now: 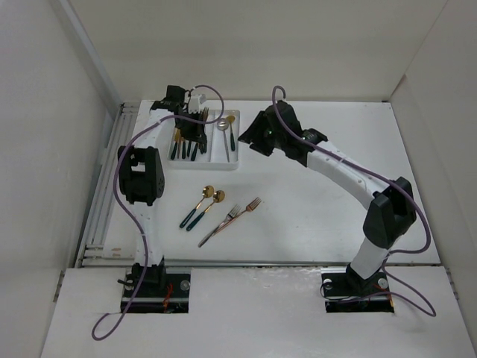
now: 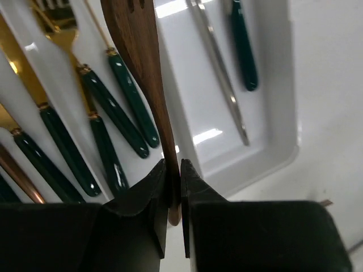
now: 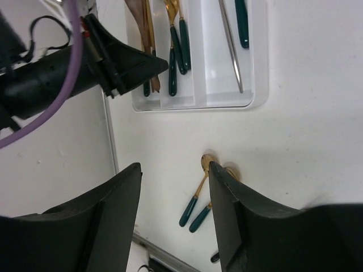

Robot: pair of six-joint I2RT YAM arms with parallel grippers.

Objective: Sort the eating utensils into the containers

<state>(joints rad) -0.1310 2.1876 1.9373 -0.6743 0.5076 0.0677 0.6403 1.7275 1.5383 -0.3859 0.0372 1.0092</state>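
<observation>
Now the left tool [image 2: 173,169] is squeezed shut on the thin end of a brown wooden fork [image 2: 139,62]. The fork sticks out in front of the tool, up in the air over the flat white plastic tray with three long slots [image 2: 275,161]. Its long side runs the same way as the slots, so I think it needs no turning. But it hangs just about over the little wall between the middle slot and the right slot. The gold forks with dark green handles [image 2: 122,107] lie in the middle slot, on the fork's left. The long silver spoon [image 2: 218,68] lies in the right slot, on the other side. So the next move likely needs a small slide to the left and then down. If not, the fork may land on the wall or with the spoons.

The right tool [image 3: 174,170] is wide and holds nothing. It hangs over the white worktop [image 3: 306,141], farther than the left tool from the two gold spoons with green handles [image 3: 198,195] lying there.
</observation>
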